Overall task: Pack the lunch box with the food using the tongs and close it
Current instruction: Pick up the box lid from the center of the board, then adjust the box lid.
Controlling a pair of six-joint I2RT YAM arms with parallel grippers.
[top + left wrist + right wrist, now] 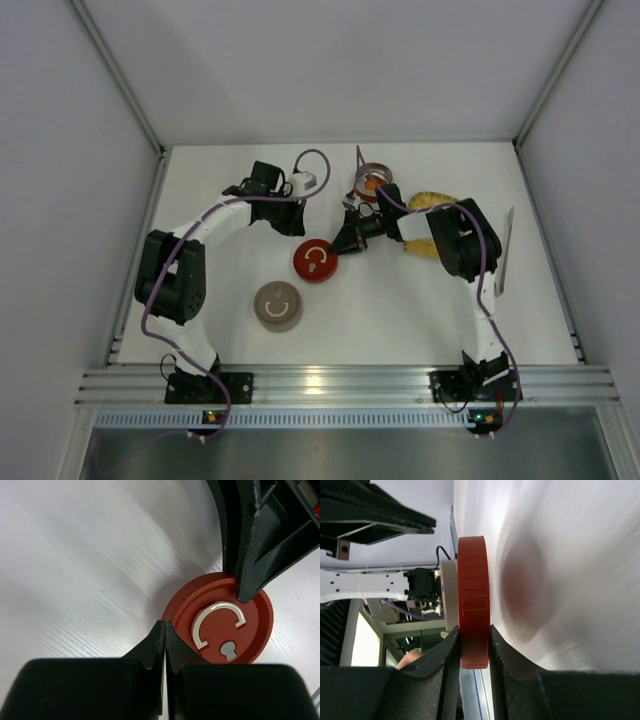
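Observation:
My right gripper (474,628) (341,244) is shut on the rim of a round red lid (472,575) (315,261). One finger is on each face, and the lid casts a blurred shadow on the table. In the left wrist view the red lid (252,625) has a raised cream arc and a small grey mark, and a right finger rests on its far edge. My left gripper (164,623) (296,227) is shut on nothing, its tips just beside the lid. An open round tin (372,182) of the lunch box holds orange food. The tongs (505,250) lie at the far right.
A beige lid (278,305) lies in front of the red one, nearer the arm bases. A yellow woven mat (428,203) sits partly under the right arm. White walls enclose the table on three sides.

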